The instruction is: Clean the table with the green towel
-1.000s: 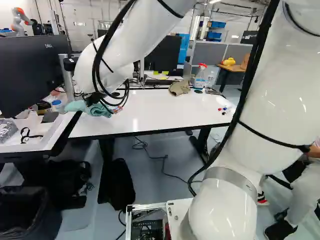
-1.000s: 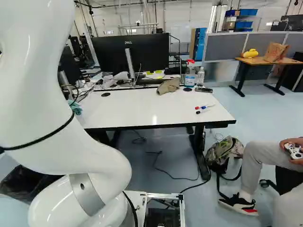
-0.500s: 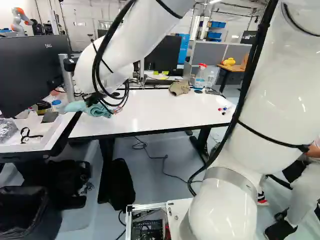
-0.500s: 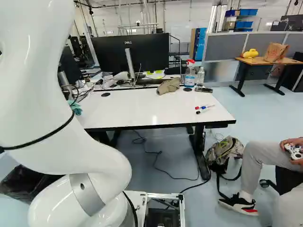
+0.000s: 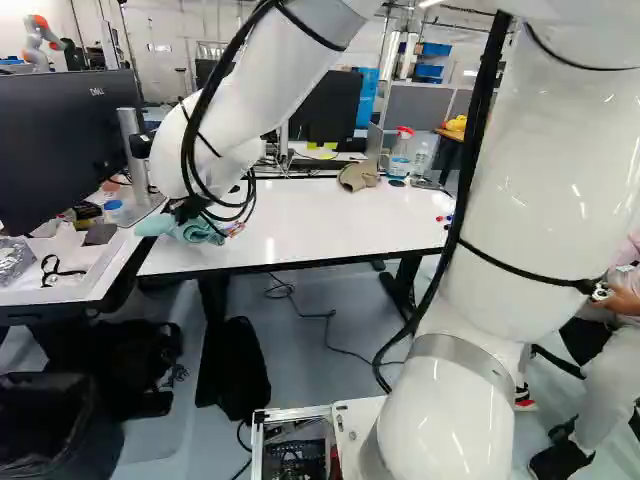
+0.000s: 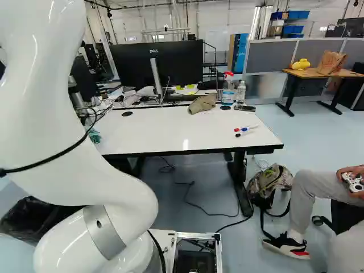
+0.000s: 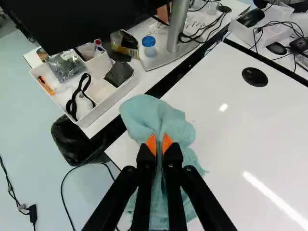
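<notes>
The black hand with orange pads has its two fingers clamped on a fold of the soft blue-green towel. The towel is bunched up at the end of the shiny white desk, close to the corner, at the left of the left base view. I think picking up the towel is done and the wiping is only at its start, or about to start. I can't tell from here which parts are wiped. Most of the white top looks like it is left to do. The black edge is right by the towel, and past it sits a white tray with little boxes on the next table, so a push that way could bump it. The big open room is the other way, over the middle of the desk. At the far end wait a crumpled tan cloth thing, a spray bottle with a red top, a clear plastic bottle and some red, blue and black pens. The towel could knock the pens off, so it should go slowly there, or go around them.
</notes>
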Motion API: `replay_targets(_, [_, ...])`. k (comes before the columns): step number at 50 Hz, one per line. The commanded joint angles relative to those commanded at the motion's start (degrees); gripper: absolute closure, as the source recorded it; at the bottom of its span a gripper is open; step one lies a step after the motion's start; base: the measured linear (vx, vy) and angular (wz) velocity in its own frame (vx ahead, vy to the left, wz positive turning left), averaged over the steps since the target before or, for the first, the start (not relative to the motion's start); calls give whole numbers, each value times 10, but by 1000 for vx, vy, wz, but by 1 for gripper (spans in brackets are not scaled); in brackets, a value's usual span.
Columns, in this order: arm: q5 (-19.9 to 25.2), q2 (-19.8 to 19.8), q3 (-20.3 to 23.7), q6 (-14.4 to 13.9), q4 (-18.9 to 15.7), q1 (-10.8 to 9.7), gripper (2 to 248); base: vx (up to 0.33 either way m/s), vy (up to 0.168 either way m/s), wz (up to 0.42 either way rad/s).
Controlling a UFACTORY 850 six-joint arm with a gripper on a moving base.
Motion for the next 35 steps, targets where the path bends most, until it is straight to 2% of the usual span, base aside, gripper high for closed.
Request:
replay_targets(15, [0, -23, -3, 0, 0, 0, 215, 0, 0, 0])
replay_targets(35, [0, -23, -3, 0, 0, 0, 215, 0, 0, 0])
